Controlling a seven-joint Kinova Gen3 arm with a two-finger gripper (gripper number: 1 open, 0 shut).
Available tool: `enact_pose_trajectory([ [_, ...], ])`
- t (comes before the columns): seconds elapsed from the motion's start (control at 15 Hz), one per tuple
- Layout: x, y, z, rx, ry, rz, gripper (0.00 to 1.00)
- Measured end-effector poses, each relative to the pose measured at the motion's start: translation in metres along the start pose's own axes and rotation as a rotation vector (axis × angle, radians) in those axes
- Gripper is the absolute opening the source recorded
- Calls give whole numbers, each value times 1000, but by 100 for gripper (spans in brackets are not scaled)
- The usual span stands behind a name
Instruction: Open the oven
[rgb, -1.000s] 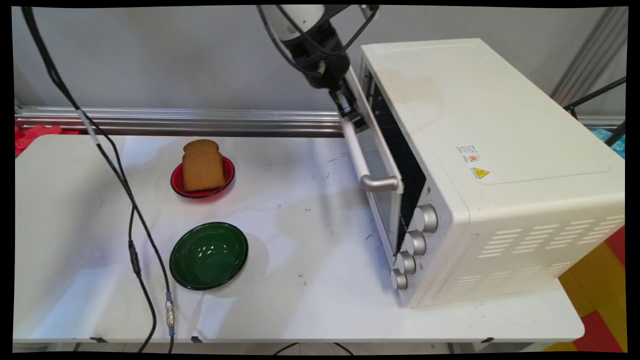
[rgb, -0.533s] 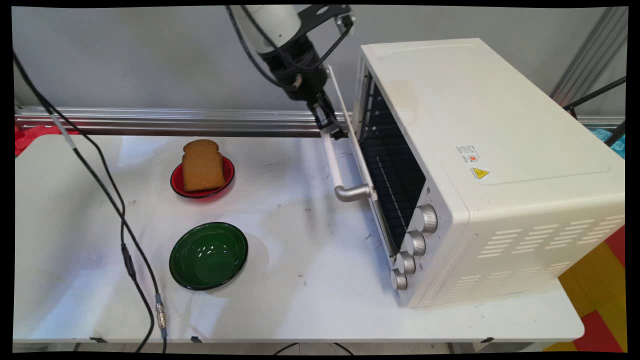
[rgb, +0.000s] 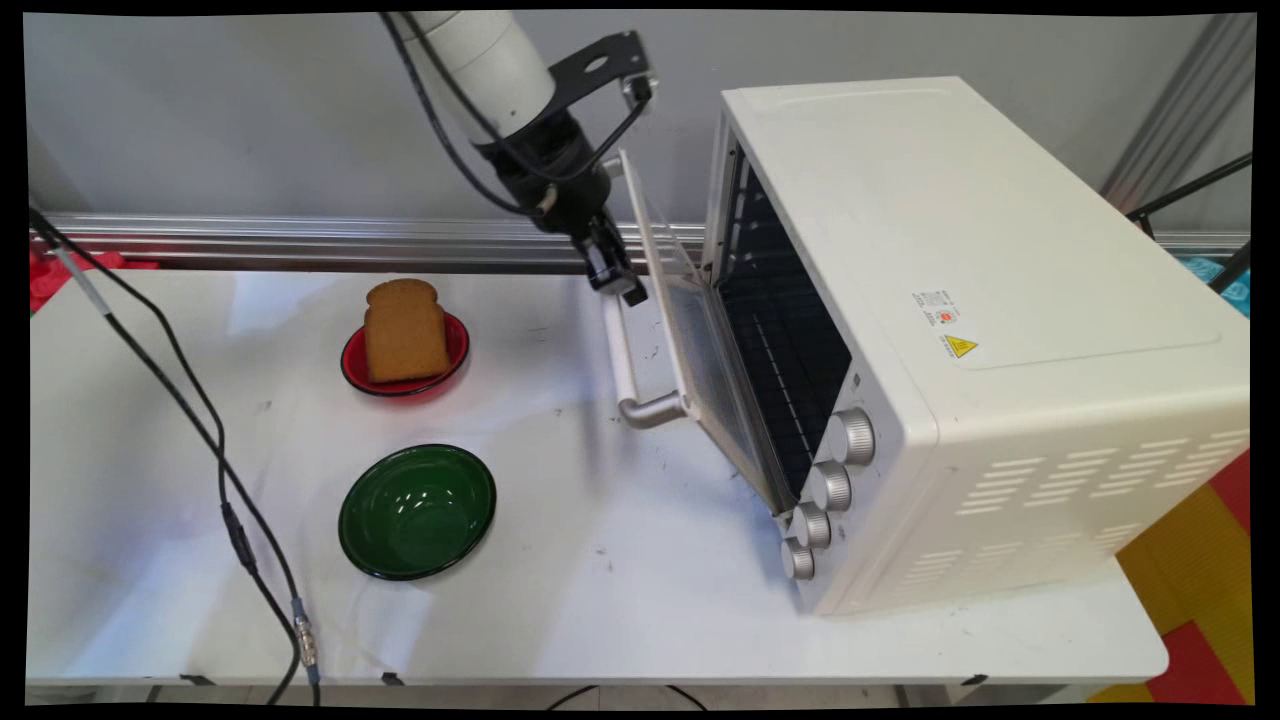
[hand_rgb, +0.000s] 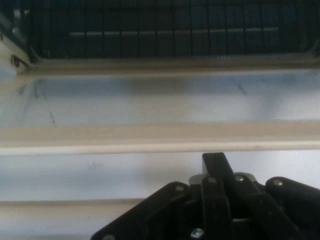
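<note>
Gripper (rgb: 625, 288) at handle's (rgb: 622, 360) far end; fingers (hand_rgb: 215, 167) closed together, hooked on bar, nothing clamped. Oven (rgb: 960, 260) at table's (rgb: 620, 600) right edge, door (rgb: 690, 340) half open. Best square on bar, following hinge arc.

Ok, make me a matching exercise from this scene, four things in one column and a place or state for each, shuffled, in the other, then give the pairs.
Things:
1. slice of bread
2. green bowl
3. oven door
4. gripper

Places or states:
A. partly open, tilted away from the oven
B. at the door handle's far end
C. empty, on the table's near side
D. on the red plate

Pairs: 1-D, 2-C, 3-A, 4-B
</note>
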Motion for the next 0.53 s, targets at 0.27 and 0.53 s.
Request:
enact_pose_trajectory([
  [0.27,-23,-7,4,7,-6,-4,0],
  [0.53,-45,-15,7,7,12,-6,0],
])
